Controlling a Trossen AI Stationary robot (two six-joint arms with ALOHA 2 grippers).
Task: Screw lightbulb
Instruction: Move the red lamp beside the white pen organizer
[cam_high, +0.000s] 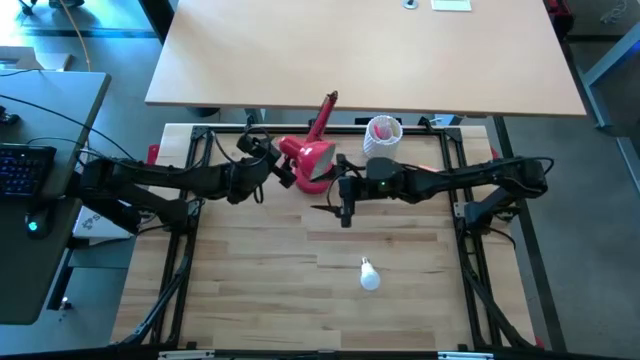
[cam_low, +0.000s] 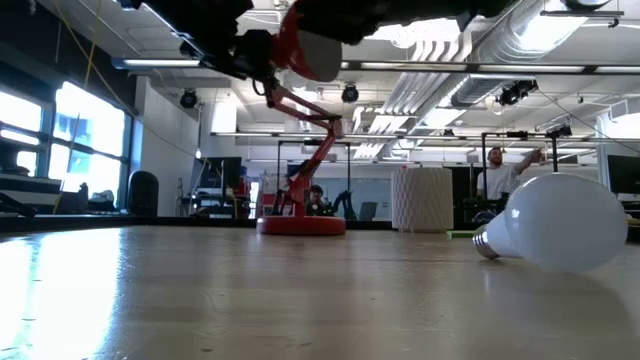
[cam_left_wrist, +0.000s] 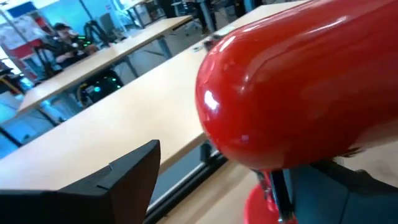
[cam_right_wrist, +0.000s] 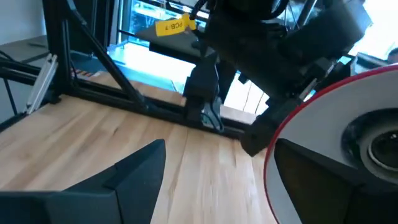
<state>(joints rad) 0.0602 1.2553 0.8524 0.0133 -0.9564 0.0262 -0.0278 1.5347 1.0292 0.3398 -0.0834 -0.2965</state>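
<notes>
The white lightbulb lies on its side on the wooden table, near the front middle; in the low view its screw base points left. The red lamp stands on its round base at the back, its shade raised above the table. My left gripper is open, with the shade's rounded back over its right finger, not between the two. My right gripper is open and empty, just right of the shade, facing its white inside and socket. My left gripper comes level from the table's left at the back of the lamp shade. One finger lies close under the shade and seems to touch it. The other finger stands apart from it. The shade is clear of the table.
A white perforated cup stands at the back, right of the lamp. The black frame rails run along the table's left and right sides. Open wood lies around the bulb. A person shows in the room beyond the table.
</notes>
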